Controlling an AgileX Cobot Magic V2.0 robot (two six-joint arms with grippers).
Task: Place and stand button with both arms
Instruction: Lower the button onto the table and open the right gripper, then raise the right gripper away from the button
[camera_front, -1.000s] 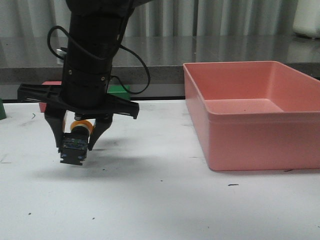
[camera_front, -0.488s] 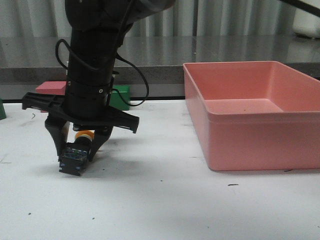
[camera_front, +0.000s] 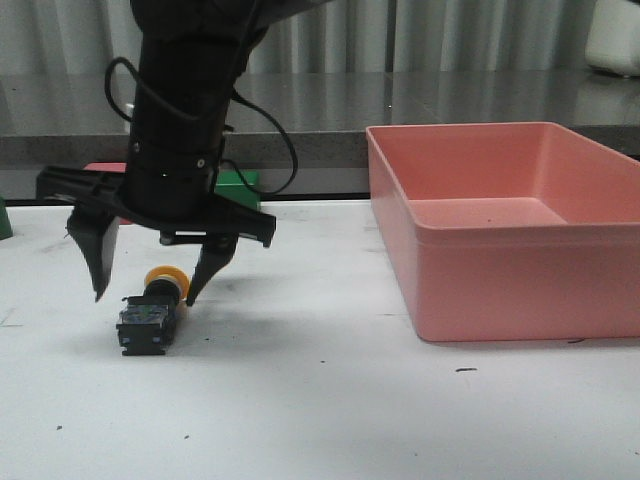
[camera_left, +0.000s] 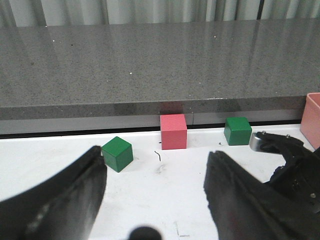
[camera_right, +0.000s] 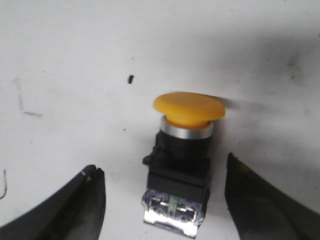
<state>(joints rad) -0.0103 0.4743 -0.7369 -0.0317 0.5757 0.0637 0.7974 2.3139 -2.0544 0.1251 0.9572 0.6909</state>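
Observation:
The button (camera_front: 150, 315) lies on its side on the white table, yellow cap (camera_front: 165, 277) pointing away, blocky base toward the front. My right gripper (camera_front: 144, 297) hangs just above it, open, with a finger on each side and not touching. In the right wrist view the button (camera_right: 182, 165) lies free between the two spread fingers (camera_right: 85, 200) of the gripper (camera_right: 162, 167). My left gripper (camera_left: 156, 155) is open and empty, high over the table; it does not show in the front view.
A large pink bin (camera_front: 500, 280) stands at the right. A red cube (camera_left: 173, 131) and two green cubes (camera_left: 117, 153) (camera_left: 237, 130) sit along the table's back edge. The right arm (camera_left: 290, 165) shows at the side of the left wrist view.
My right gripper lowered the button onto the table, then opened and let it go. The button now lies on its side; the fingers have spread and lifted a little.

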